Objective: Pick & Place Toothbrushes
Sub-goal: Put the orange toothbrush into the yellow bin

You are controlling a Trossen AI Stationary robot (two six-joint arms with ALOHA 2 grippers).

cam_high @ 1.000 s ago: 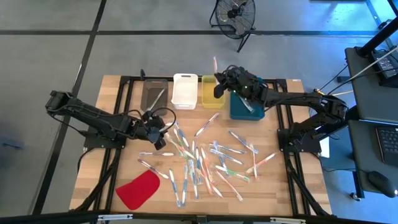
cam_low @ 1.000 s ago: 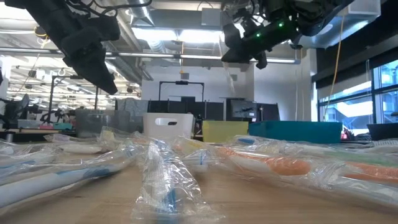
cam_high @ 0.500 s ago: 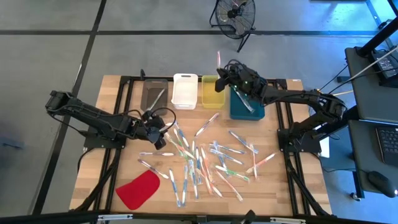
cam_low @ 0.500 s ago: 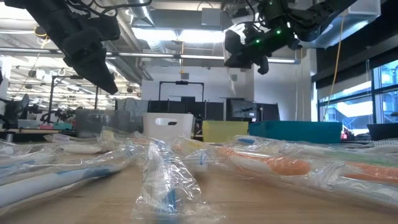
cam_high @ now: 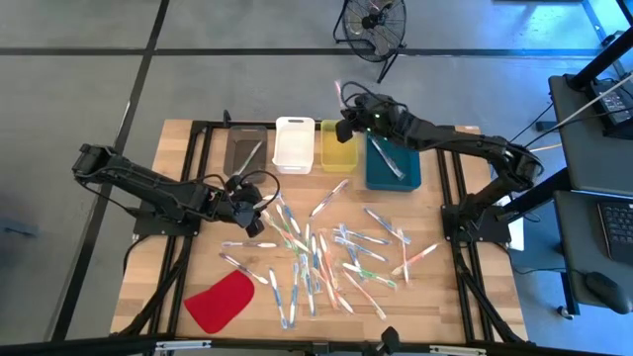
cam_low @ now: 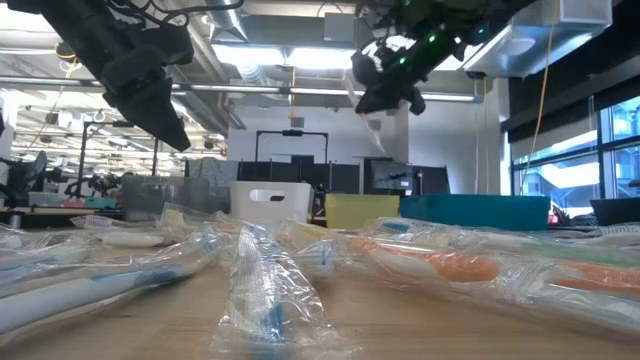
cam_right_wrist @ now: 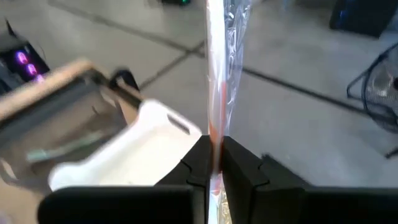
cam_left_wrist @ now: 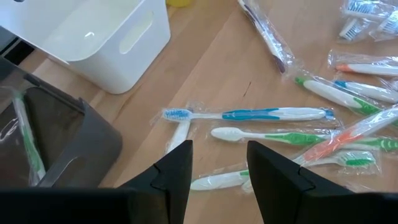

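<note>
While most toothbrushes point(cam_high: 326, 259) lie scattered at centre frame, my right gripper point(cam_high: 343, 127) clamps an orange-handled toothbrush point(cam_right_wrist: 217, 93) above the yellow bin point(cam_high: 338, 150) at upper centre, my left gripper point(cam_high: 254, 220), part-open and empty, waiting at centre left.

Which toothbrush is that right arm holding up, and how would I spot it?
Look at the row of four bins along the table's far edge, and find the yellow bin. Just above it the right gripper is shut on a wrapped toothbrush with an orange handle. It is the only one lifted off the table and standing upright; the others lie on the wood or in the grey and teal bins.
</note>
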